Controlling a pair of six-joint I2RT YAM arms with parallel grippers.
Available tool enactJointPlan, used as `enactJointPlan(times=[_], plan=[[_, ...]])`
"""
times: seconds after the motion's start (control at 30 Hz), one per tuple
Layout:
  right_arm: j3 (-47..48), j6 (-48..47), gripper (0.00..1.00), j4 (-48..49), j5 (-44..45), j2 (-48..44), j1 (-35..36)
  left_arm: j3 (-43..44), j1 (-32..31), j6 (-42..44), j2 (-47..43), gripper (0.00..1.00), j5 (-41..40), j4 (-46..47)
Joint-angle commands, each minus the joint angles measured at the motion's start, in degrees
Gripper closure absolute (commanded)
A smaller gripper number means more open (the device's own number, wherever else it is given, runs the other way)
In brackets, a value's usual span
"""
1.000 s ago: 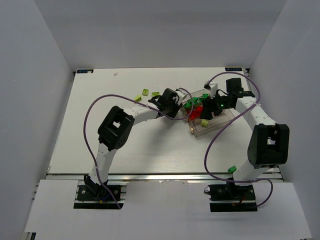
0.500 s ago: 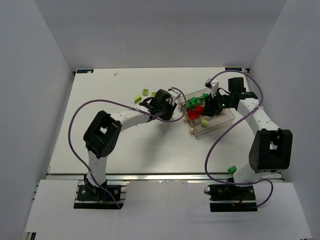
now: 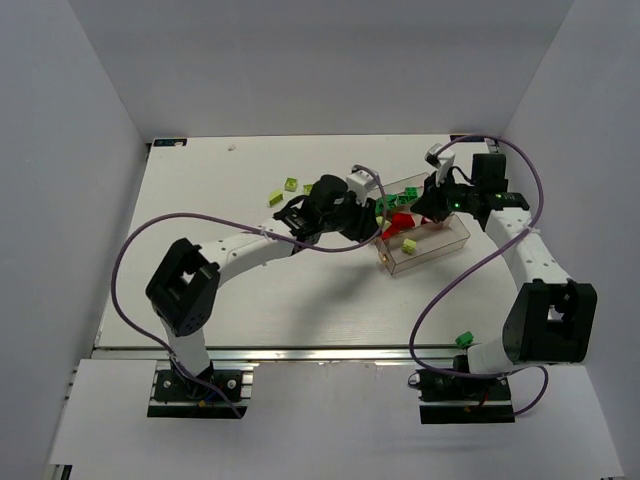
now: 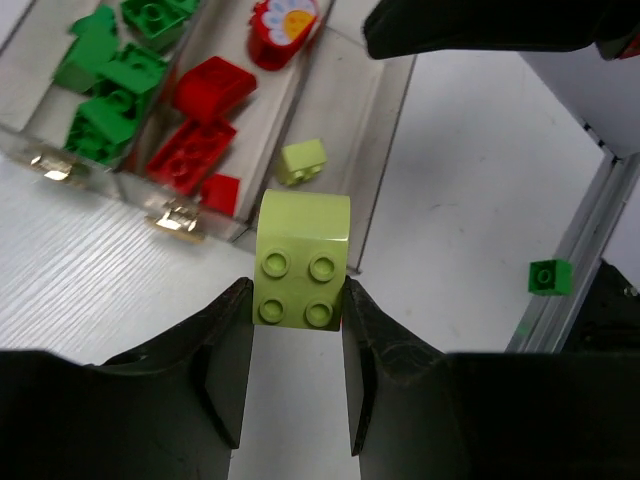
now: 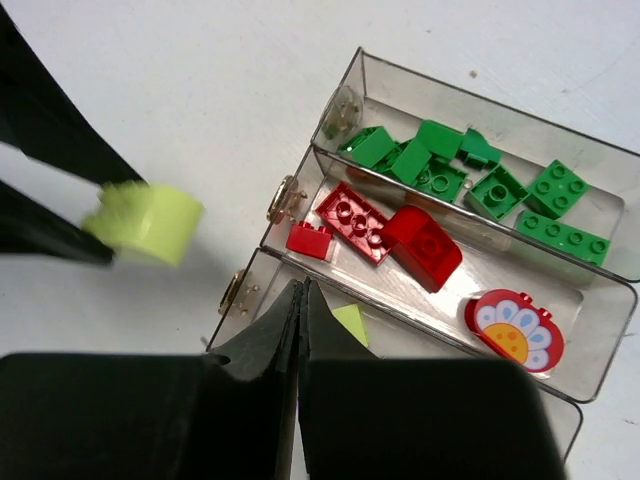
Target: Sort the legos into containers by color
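The lime brick (image 4: 302, 258) is sitting clamped in the left end effector (image 4: 297, 300), studs facing the wrist camera. Its long axis is pointing at the containers (image 4: 350, 100) just beyond. The right end effector (image 5: 301, 300) is hovering above them, fingers pressed together and empty.

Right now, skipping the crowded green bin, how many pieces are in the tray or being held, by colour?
Red bricks: 3
Flower piece: 1
Lime brick in tray: 1
Held lime brick, in left end effector: 1
Total: 6
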Motion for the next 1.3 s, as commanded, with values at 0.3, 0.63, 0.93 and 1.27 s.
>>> enactJointPlan(times=[0.3,0.63,0.93,1.27], plan=[[-3.4,3.2,0.98,6.6,-0.9,-5.2,-4.6,16.6,-4.0,-3.4,14.3,0.79,2.1,0.1],[-4.2,3.3,0.95,7.1,-2.4,-4.5,-6.9,19.9,-5.0,-5.5,18.9,0.51,1.0,-2.4],[-3.9,3.2,0.87,6.6,-3.1,-3.6,-7.0,20.0,-5.2,-5.6,19.2,0.33,-0.9,-3.8],[-4.2,2.3,0.64,5.7,-3.9,-4.0,-7.0,19.5,-3.5,-5.7,14.8,0.43,-5.4,-5.6]])
